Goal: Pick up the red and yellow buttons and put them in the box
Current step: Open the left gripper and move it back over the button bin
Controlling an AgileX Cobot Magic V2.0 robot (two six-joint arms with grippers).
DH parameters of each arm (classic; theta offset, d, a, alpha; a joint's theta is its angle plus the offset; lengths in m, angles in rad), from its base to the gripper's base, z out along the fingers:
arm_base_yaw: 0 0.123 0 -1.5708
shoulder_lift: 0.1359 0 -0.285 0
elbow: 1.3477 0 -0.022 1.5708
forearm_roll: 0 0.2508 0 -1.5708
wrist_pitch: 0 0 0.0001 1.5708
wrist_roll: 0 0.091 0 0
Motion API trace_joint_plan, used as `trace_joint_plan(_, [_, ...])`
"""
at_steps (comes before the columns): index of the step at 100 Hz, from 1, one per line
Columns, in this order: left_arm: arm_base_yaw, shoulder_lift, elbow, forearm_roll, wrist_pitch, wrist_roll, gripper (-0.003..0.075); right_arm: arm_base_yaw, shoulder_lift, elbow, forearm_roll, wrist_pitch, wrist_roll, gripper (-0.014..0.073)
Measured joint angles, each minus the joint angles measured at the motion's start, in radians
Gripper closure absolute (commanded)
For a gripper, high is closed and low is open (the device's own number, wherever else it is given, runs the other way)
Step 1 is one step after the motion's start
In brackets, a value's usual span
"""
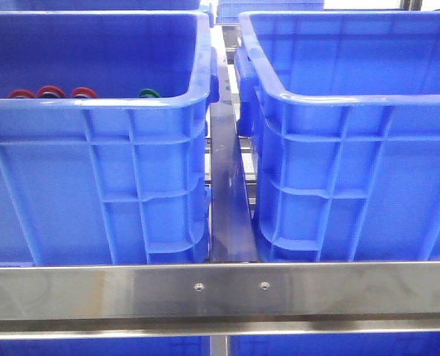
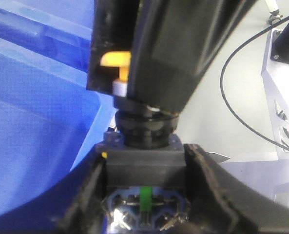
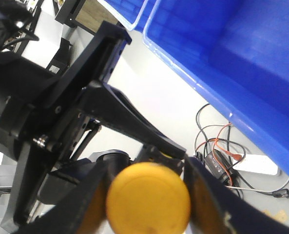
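Observation:
Three red-rimmed buttons [image 1: 50, 92] show just over the near wall of the left blue bin [image 1: 93, 185]. Neither gripper shows in the front view. My right gripper [image 3: 146, 202] is shut on the round cap of a yellow button [image 3: 148, 199], the cap facing its camera. My left gripper [image 2: 144, 195] is shut on the dark contact block [image 2: 144, 163] of that same button. Its yellow cap [image 2: 114, 61] sits inside the right gripper's black body above. The button hangs between both grippers, beside a blue bin wall [image 2: 32, 122].
A green-rimmed cap [image 1: 149, 93] lies beside the red ones. A second blue bin [image 1: 353, 185] stands to the right, with a steel channel between. A steel rail [image 1: 220, 289] crosses the front. Cables [image 3: 222, 146] lie on the floor below a bin [image 3: 241, 58].

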Motion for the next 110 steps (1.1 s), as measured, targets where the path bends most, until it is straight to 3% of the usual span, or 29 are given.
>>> trace_joint_plan(16, [0.0, 0.0, 0.0, -0.002, 0.002, 0.0, 0.0229, 0.0, 0.0, 0.0, 0.002, 0.002, 0.0, 0.0532])
trace_joint_plan(25, [0.0, 0.0, 0.0, -0.002, 0.002, 0.0, 0.0151, 0.0, 0.0, 0.0, 0.002, 0.007, 0.0, 0.0532])
trace_joint_plan(54, [0.0, -0.032, 0.0, -0.002, -0.031, 0.0, 0.0151, -0.008, 0.0, 0.0, -0.051, -0.057, -0.001, 0.0532])
trace_joint_plan(73, [0.052, -0.099, 0.0, 0.024, -0.079, -0.048, 0.0151, -0.1, 0.0, 0.0, -0.068, -0.093, -0.001, 0.0532])
trace_joint_plan(87, [0.103, -0.122, 0.0, 0.115, -0.162, -0.176, 0.0151, -0.213, 0.0, 0.0, -0.118, -0.158, -0.001, 0.0532])
trace_joint_plan(110, [0.193, -0.124, 0.01, 0.32, -0.318, -0.496, 0.0151, -0.395, 0.002, 0.0, -0.194, -0.329, -0.002, 0.0532])
